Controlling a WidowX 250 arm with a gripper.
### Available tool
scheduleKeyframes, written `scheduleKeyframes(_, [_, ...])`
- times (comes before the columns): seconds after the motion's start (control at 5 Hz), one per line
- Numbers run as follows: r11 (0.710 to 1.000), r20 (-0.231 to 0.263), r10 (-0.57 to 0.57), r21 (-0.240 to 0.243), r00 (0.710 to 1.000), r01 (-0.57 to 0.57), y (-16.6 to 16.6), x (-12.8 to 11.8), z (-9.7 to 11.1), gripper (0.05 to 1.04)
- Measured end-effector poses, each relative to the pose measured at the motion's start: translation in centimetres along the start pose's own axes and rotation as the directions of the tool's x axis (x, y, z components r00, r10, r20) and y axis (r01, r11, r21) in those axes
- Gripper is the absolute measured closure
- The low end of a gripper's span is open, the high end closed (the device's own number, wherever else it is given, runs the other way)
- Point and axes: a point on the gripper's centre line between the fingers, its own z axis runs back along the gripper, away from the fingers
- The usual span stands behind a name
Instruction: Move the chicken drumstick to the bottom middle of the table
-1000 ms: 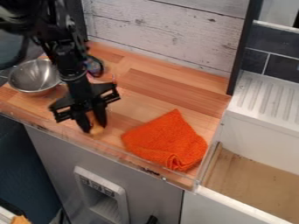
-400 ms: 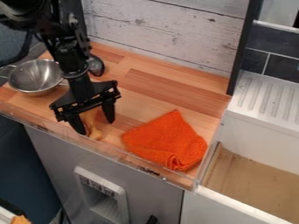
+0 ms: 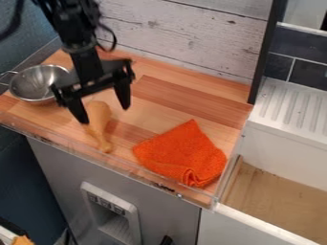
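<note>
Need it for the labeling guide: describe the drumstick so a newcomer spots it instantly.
On the wooden counter, find the orange cloth near the front edge. Left of it in the picture, below the open black gripper, lies the drumstick: tan, fat at one end, knobbed at the other, unlike the flat cloth or shiny metal bowl.

A whitewashed wall of wooden planks (image 3: 185,36) stands behind the butcher-block wooden countertop (image 3: 182,103), and a black upright strip (image 3: 265,52) edges the planks. Beyond it are dark slate-grey rectangular tiles (image 3: 308,75) with pale grout. A white ribbed drainboard (image 3: 294,110) adjoins a white-walled basin with a tan floor (image 3: 281,206). Below the countertop is a grey cabinet front (image 3: 57,165) bearing a pale recessed panel, perhaps a dispenser (image 3: 112,213). A dark blue-grey surface (image 3: 28,191) lies at left.
</note>
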Motion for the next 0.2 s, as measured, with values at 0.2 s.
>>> scheduleKeyframes(0.2, [0.999,0.075,-0.03,-0.021,0.997,0.032,-1.62,-0.09,3.18,0.083])
